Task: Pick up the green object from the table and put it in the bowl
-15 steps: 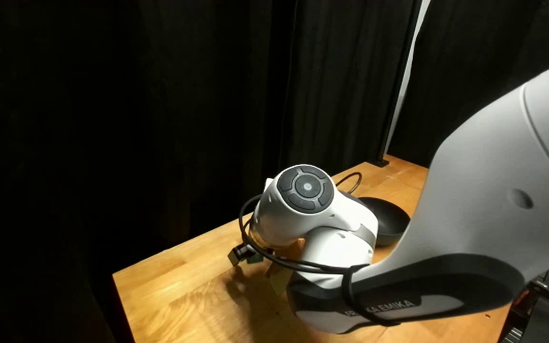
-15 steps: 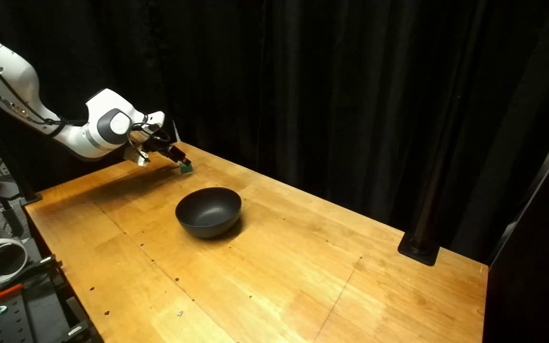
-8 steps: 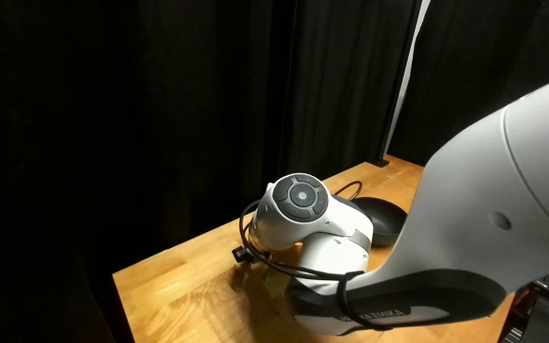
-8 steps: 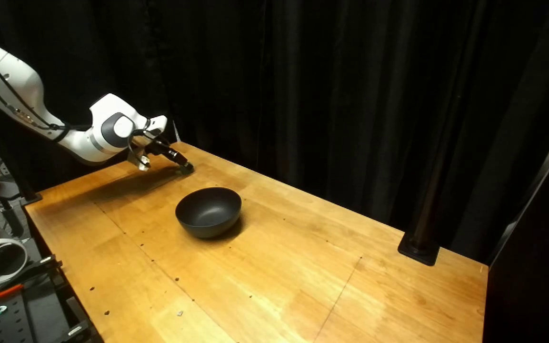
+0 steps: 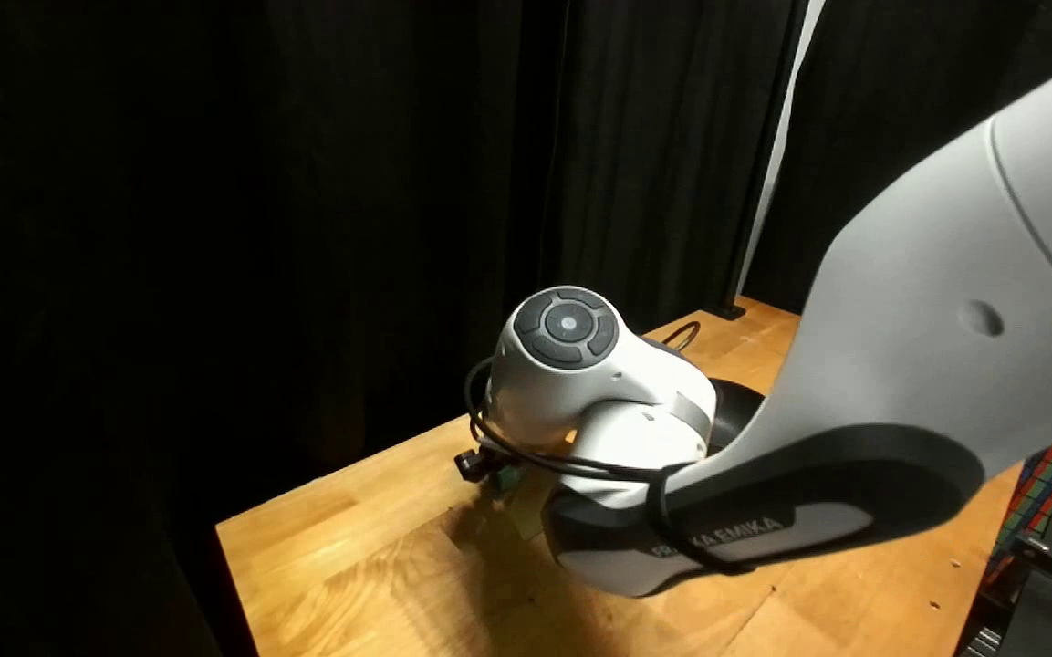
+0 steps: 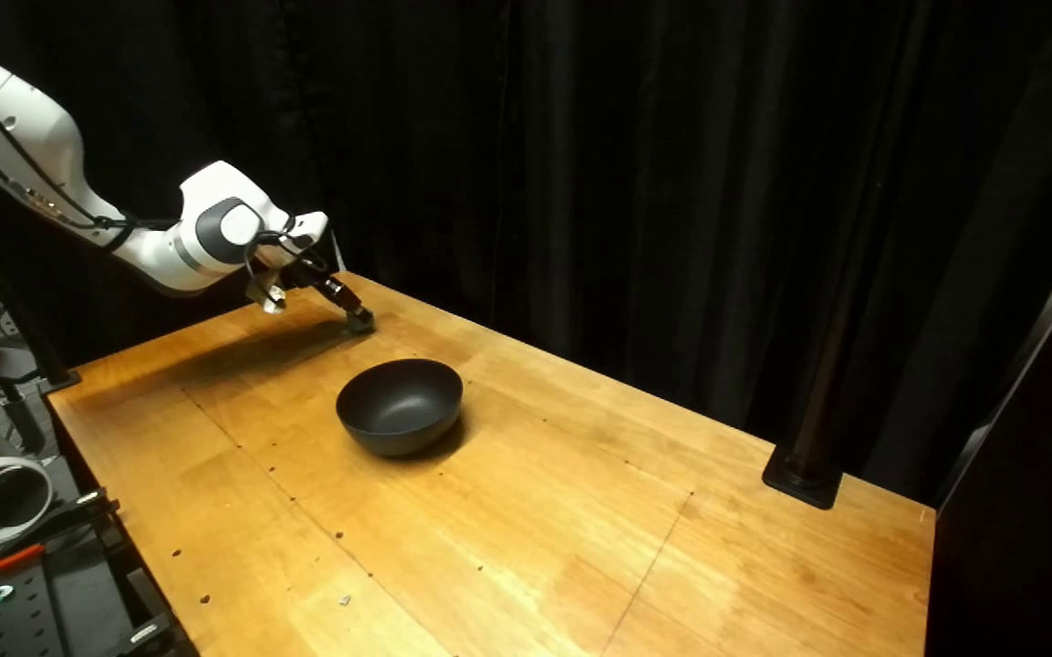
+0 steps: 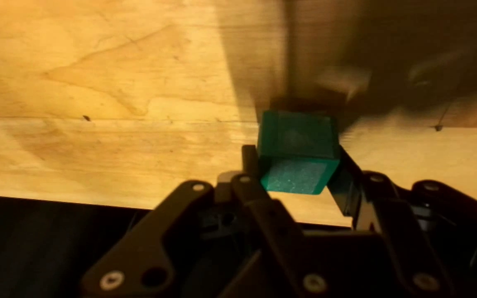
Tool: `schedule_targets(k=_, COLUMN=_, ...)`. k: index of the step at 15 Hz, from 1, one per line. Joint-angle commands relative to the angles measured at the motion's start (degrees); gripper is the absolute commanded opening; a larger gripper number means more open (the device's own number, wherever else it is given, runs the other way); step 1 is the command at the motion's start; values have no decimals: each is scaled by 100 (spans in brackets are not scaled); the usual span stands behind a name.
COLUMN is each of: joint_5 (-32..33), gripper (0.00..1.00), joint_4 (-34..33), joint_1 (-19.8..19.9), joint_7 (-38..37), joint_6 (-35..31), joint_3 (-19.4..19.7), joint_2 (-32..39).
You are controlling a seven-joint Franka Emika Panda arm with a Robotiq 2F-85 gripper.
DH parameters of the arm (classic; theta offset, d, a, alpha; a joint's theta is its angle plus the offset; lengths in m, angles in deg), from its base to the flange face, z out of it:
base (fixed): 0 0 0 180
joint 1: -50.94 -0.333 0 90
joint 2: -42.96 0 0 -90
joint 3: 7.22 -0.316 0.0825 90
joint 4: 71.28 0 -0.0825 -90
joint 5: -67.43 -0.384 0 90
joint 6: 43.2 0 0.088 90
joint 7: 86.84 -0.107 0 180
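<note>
Gripper (image 7: 298, 165): your two fingers (image 7: 250, 159) press against opposite sides of the green block (image 7: 298, 134), parted by just its width, so you have hold of it.
Green block: between your fingers, over the table (image 6: 580, 520) near one of its edges; in the wrist view two faces show broadly, the lower one with a paler patch.
Block and table: you cannot tell from these views whether the green block touches the wood (its underside is hidden).
Bowl (image 6: 389, 443): round, black and upright on the table, well apart from your gripper and the green block; both exterior views show it, and in an exterior view your arm (image 5: 909, 347) covers part of it.
Arm: white with dark grey panels, reaching low over the table; a black cable (image 5: 626, 474) runs along it and loops by the wrist.
Table: light brown planks with small dark holes, and a long shadow (image 6: 234, 358) lying beneath your arm.
Curtain (image 6: 635, 201): black, hanging in folds behind the table.
Post (image 6: 824, 392): dark, its flat base (image 6: 799, 482) standing on the table near an edge, well apart from the bowl.
</note>
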Motion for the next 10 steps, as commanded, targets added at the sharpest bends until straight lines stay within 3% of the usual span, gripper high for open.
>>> schedule_targets(k=1, joint_5=415, gripper=19, joint_4=435, joint_1=267, joint_7=154, joint_6=412, joint_3=-135, joint_2=-901)
schedule_targets(k=6, joint_5=1018, gripper=19, joint_4=922, joint_1=588, joint_7=0, joint_6=1099, joint_3=-57, joint_2=-1667)
schedule_targets(k=10, joint_5=1442, gripper=19, joint_4=1521, joint_1=1000, joint_7=-59, joint_6=872, joint_3=-45, joint_2=-2166)
